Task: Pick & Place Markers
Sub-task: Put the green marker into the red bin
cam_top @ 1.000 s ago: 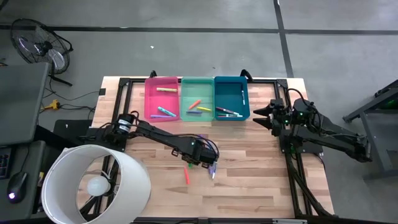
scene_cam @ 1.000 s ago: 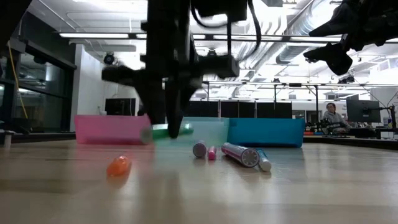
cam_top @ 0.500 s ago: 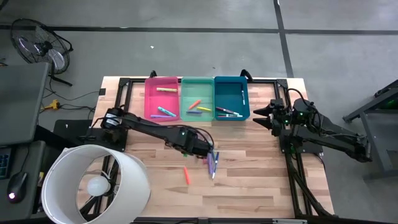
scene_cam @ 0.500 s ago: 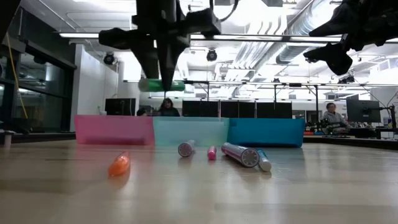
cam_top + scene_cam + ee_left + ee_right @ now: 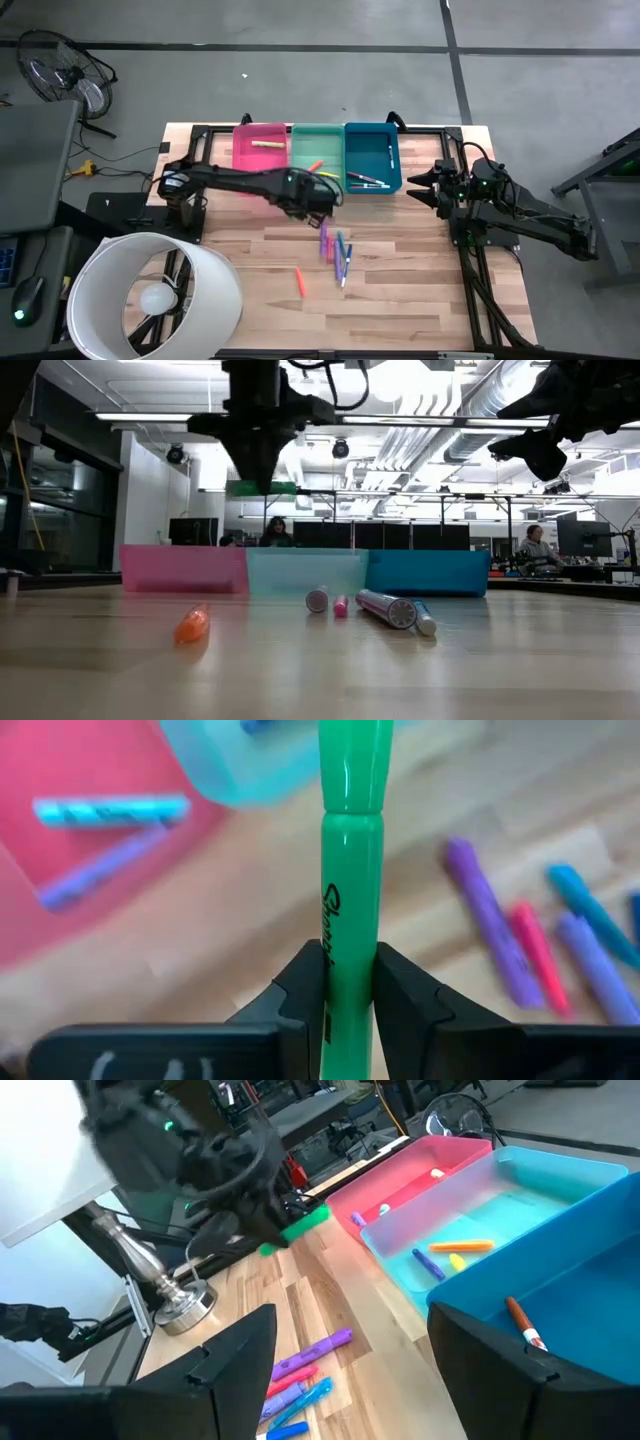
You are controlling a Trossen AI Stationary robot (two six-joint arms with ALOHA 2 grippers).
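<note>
Reads "Sharpie" in black script along the barrel of the green marker (image 5: 350, 900) — pinched crosswise between the two dark fingers (image 5: 305, 982) of the left claw (image 5: 303, 194), closed tight on it. Hangs well above the wooden worktop (image 5: 400, 280), just in front of the pink bin (image 5: 260, 155) and green bin (image 5: 317, 157).

In the pink bin: a pale yellow marker (image 5: 265, 144) near the far wall, plus a light blue one (image 5: 110, 810) and a purple one (image 5: 95, 875) seen from the left wrist. In the green bin: an orange marker (image 5: 462, 1246), a small blue one and a yellow one beside it. In the blue bin (image 5: 373, 156): a white marker (image 5: 390, 154) and a few more along the near wall — colours hard to tell.

Loose on the worktop: a cluster of purple, pink and blue markers (image 5: 337, 250) and, apart from them, a single orange marker (image 5: 299, 281).

Right claw (image 5: 418, 186) parked beside the blue bin, raised off the worktop, fingers spread wide, holding nothing.
</note>
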